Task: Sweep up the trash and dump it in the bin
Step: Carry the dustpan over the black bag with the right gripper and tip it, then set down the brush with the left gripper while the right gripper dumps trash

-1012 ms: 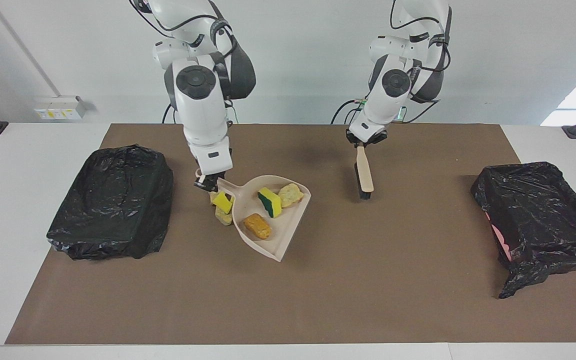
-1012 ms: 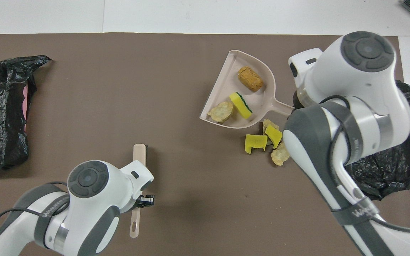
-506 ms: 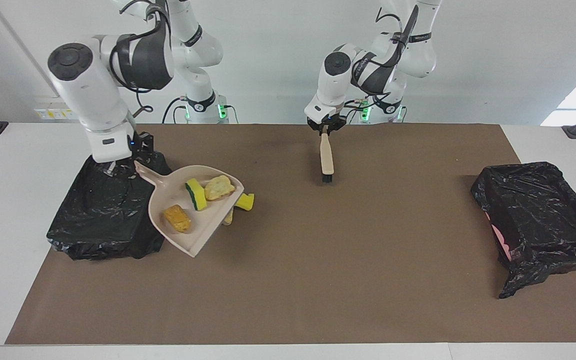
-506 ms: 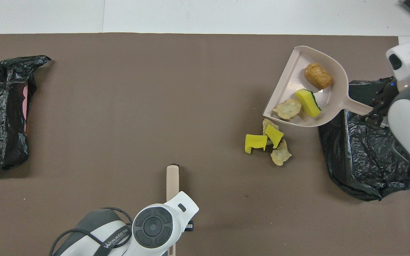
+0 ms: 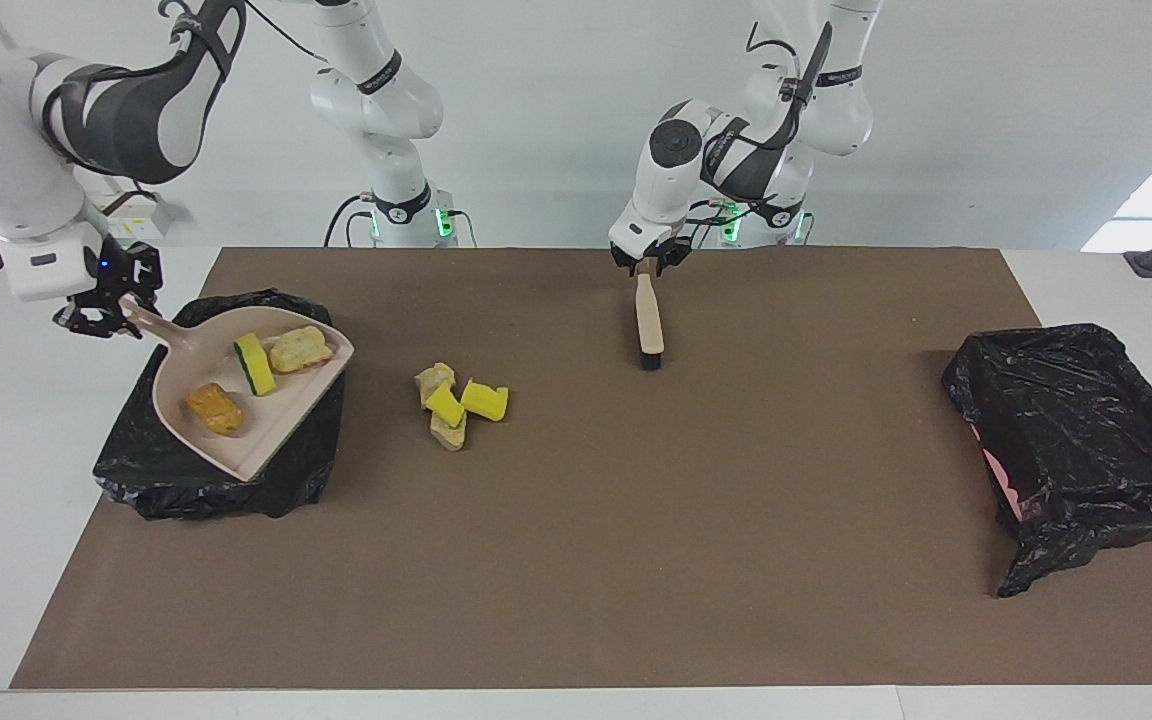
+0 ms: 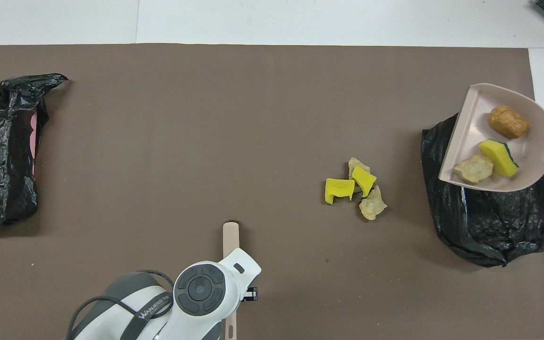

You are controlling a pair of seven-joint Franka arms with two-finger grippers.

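My right gripper (image 5: pixel 104 312) is shut on the handle of the beige dustpan (image 5: pixel 281 405), which hangs tilted over the black-bagged bin (image 5: pixel 186 480) at the right arm's end of the table. In the pan (image 6: pixel 465 137) lie an orange-brown lump (image 5: pixel 214 408), a yellow sponge wedge (image 5: pixel 255 363) and a tan lump (image 5: pixel 298 349). More trash (image 5: pixel 456 403), yellow wedges and tan lumps, sits in a small pile (image 6: pixel 354 186) on the brown mat beside the bin. My left gripper (image 5: pixel 648 262) is opening at the top of a wooden brush (image 5: pixel 648 320), whose bristles rest on the mat.
A second black-bagged bin (image 5: pixel 1076 440) stands at the left arm's end of the table, with a bit of pink showing at its side (image 6: pixel 33 137). The brown mat (image 5: pixel 636 560) covers most of the white table.
The right arm carried the loaded dustpan from beside the pile to over the bin at its end. The left arm drew the brush back toward the robots, then held almost still.
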